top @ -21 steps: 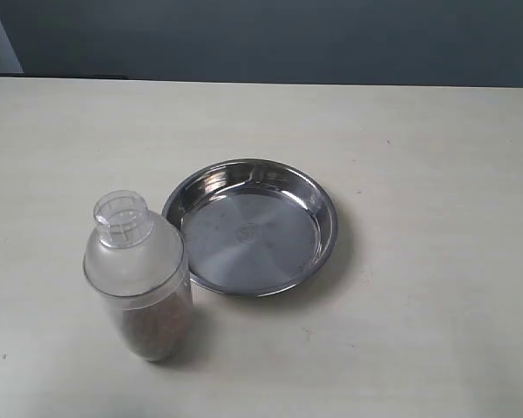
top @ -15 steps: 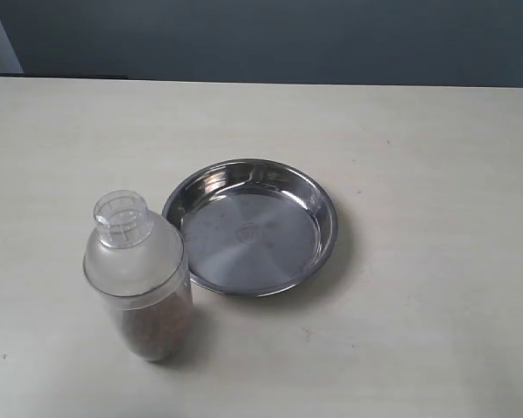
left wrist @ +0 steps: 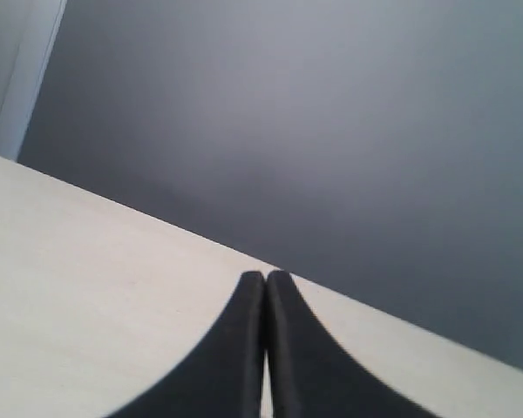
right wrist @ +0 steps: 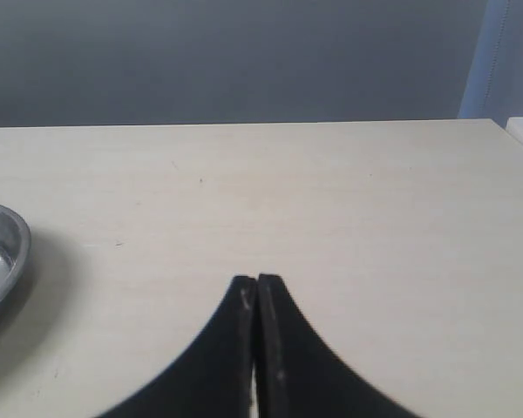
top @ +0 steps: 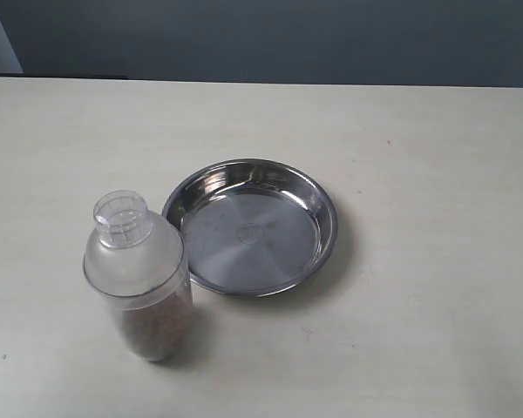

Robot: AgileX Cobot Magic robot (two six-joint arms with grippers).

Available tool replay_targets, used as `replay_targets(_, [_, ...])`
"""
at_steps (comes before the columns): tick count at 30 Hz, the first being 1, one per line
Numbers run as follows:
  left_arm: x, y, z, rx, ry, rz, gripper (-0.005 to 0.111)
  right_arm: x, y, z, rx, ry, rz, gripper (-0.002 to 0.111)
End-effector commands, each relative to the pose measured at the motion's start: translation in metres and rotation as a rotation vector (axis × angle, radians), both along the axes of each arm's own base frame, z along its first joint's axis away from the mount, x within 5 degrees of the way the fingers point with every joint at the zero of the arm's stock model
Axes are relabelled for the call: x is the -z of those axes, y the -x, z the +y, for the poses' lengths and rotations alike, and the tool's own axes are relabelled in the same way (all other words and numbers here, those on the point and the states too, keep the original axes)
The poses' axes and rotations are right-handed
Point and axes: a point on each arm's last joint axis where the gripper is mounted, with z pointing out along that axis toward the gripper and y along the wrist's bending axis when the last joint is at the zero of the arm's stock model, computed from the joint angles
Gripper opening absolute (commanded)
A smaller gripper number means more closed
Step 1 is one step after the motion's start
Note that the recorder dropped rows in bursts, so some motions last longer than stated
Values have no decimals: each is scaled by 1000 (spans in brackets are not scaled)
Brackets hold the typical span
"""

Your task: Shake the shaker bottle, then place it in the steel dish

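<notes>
Shaker bottle (top: 139, 279): stands upright and capped on the pale table (top: 436, 131) at the lower left of the exterior frame, with brown granules in its lower body. It is just beside the steel dish (top: 270, 252) at frame centre, contact uncertain, which reads as a start layout with the bottle ungrasped and close to its destination. Left gripper (left wrist: 266, 280) and right gripper (right wrist: 256, 283): both have their jaws pressed together on nothing, and neither is visible in the exterior frame. The bottle shows in neither wrist view, so it is judged well apart from both pairs of jaws; only the dish's rim reaches the right wrist view.
</notes>
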Motion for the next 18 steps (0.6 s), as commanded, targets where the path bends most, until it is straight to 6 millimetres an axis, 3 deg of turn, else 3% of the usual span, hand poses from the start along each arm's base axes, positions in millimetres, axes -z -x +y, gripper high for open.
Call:
replay_targets(1, [-6,1,2,-10,159,-94,0,-1,0,0,0,1,-14,-1])
replay_targets(5, [-15,3,2,-14,28,-110,0,-1,0,0,0,1,-14,-1])
replay_targets(8, [-34,7,2,-23,5,-185,0,-1,0,0,0,1,-14,-1])
replay_targets(11, [-53,7,2,-54,-158,-262,0,-1,0,0,0,1,-14,-1])
replay_targets(18, [-85,-18,-3,6,-296,-167,0,-1,0,0,0,1,-14,-1])
